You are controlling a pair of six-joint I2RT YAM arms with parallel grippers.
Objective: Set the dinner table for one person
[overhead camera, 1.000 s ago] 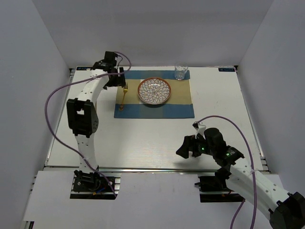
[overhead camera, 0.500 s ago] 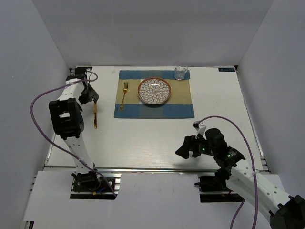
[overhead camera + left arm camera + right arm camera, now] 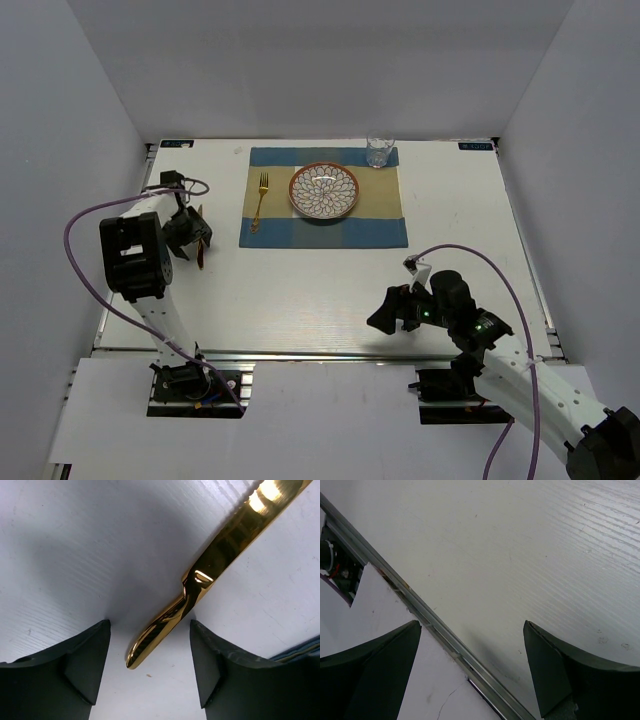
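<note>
The dinner table (image 3: 330,280) is a white top with metal rails. My left gripper (image 3: 188,234) hangs low over its left part, left of the placemat. In the left wrist view a gold knife (image 3: 215,560) lies flat on the white surface. Its rounded handle end sits between the fingers of my left gripper (image 3: 149,630), which is open and touches neither side of it. From above, both ends of the knife (image 3: 201,258) show past the gripper. My right gripper (image 3: 383,312) hovers open and empty over the table's near edge (image 3: 470,650).
A blue-and-tan striped placemat (image 3: 380,225) lies at the back centre. On it are a patterned plate (image 3: 324,190), a gold fork (image 3: 260,200) left of the plate, and a glass (image 3: 379,151) at its far right corner. Grey walls close three sides.
My left arm swung from the fork on the placemat out to the left and came down over the gold knife, its jaws narrowing a little. The right arm has barely moved.
</note>
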